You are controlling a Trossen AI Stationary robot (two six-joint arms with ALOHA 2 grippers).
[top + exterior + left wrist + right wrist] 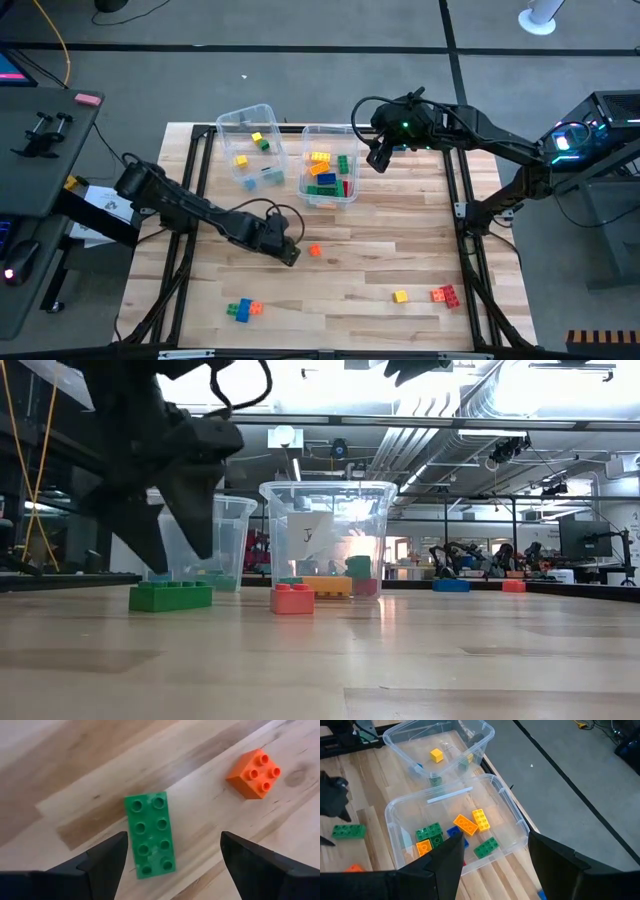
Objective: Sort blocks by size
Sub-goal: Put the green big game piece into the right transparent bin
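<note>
A long green block (150, 836) lies flat on the table, studs up, with a small orange block (255, 772) beside it. My left gripper (173, 836) hangs open just above the green block, one finger on either side and clear of it; the low view shows the fingertips (200, 550) above the block (170, 596). My right gripper (495, 865) waits open with nothing in it, high up just right of the right bin (352, 185), which holds long blocks. The left bin (228, 120) holds small ones.
Near the table's front edge lie a joined blue, green and orange cluster (243, 309), a yellow block (400, 296) and a red block (444, 295). The two clear bins stand side by side at the far middle. The long green block and the small orange block lie between the bins and the front blocks.
</note>
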